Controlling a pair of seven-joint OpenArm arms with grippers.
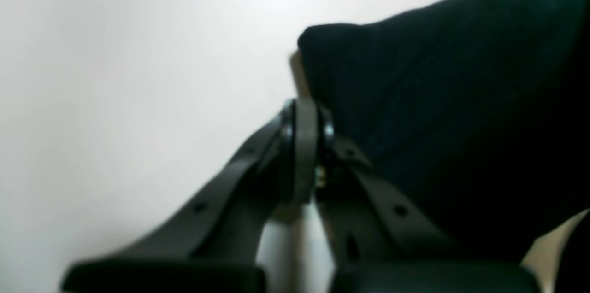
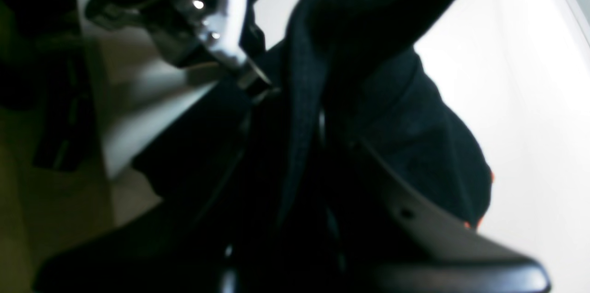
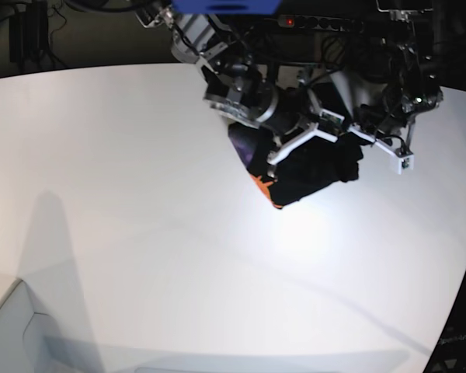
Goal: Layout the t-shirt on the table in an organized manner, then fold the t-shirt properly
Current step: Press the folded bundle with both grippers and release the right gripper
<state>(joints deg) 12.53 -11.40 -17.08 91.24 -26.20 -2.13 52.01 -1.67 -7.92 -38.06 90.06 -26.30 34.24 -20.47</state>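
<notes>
Shirt [image 3: 314, 175] is bunched near the table's [image 3: 140, 233] far edge, left gripper [image 3: 291, 148] [image 3: 356, 140] pinched shut on it, right gripper held slightly open by a thick fold, so we'd pull apart evenly.

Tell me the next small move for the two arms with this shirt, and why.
Probably draw the two arms apart to spread the cloth. The t-shirt hangs bunched between the left tool and the right tool, the left shut on black fabric and the right held slightly open by it, close together above the table. It cannot lie flat while crumpled.

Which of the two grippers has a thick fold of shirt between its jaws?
The right gripper; black t-shirt cloth runs between its jaws, while the left gripper is pinched completely shut.
</notes>
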